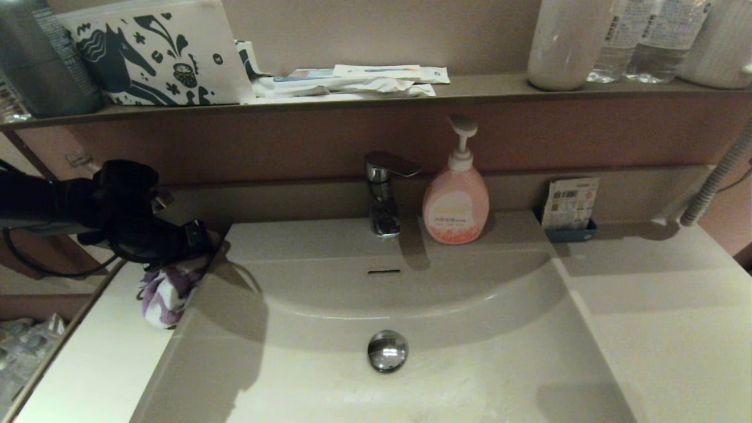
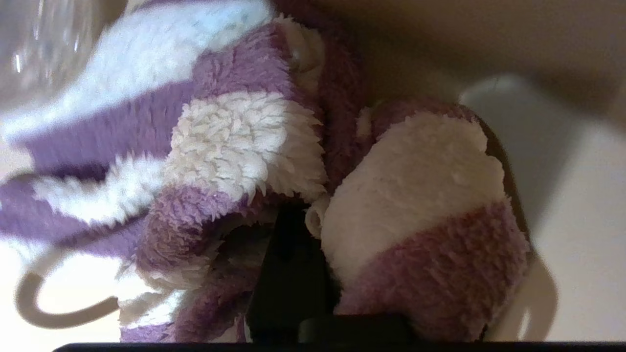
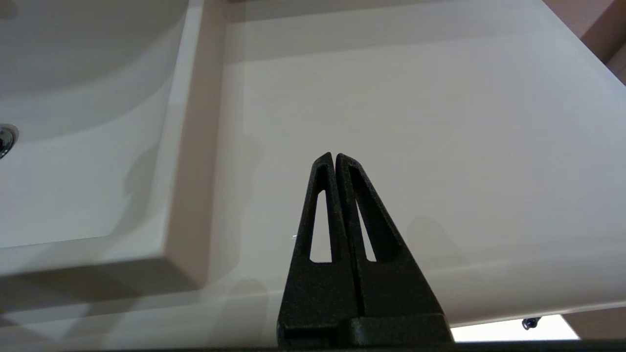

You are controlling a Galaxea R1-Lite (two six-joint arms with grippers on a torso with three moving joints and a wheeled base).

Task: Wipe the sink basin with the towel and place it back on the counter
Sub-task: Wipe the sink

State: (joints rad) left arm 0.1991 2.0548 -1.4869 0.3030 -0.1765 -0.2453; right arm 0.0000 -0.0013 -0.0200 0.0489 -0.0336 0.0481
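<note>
I read no legible brand on the soap bottle (image 1: 456, 202). My left gripper (image 1: 197, 249) clamps the towel (image 1: 167, 294), hanging over the counter (image 1: 100, 358) beside the sink basin (image 1: 470, 364). My right gripper (image 3: 335, 157), fingers pressed together, holds nothing above the counter's right side.

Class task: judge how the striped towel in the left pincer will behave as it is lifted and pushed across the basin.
The towel hangs bunched below the left pincer, so it is probably floppy. Its fluffy pile suggests it is light and likely to drag rather than slide.
</note>
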